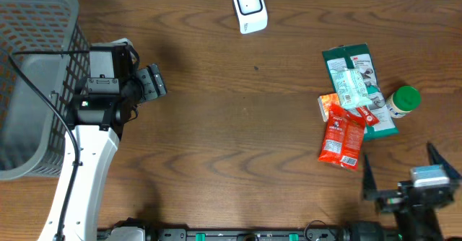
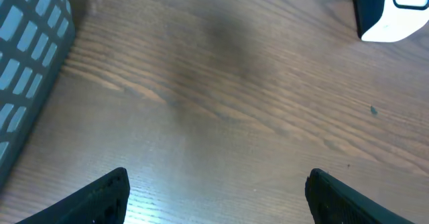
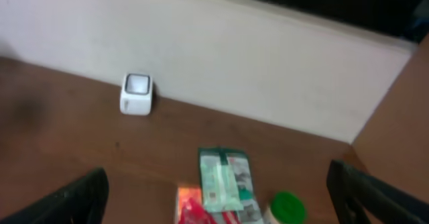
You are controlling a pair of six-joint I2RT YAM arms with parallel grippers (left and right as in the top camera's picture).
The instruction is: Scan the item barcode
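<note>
A white barcode scanner (image 1: 250, 8) stands at the back of the table, also in the left wrist view (image 2: 395, 9) and the right wrist view (image 3: 137, 93). The items lie in a pile at the right: a green packet (image 1: 357, 89) (image 3: 224, 177), a red packet (image 1: 343, 136) (image 3: 194, 210) and a green-lidded bottle (image 1: 403, 102) (image 3: 288, 207). My left gripper (image 1: 160, 82) (image 2: 218, 197) hovers open over bare wood at the left, holding nothing. Near the front right edge, my right gripper (image 1: 404, 170) (image 3: 218, 200) is open and empty, just short of the pile.
A grey mesh basket (image 1: 36, 24) (image 2: 27, 43) fills the far left, right beside the left arm. A black cable runs across it. A pale wall (image 3: 268, 63) borders the table behind the scanner.
</note>
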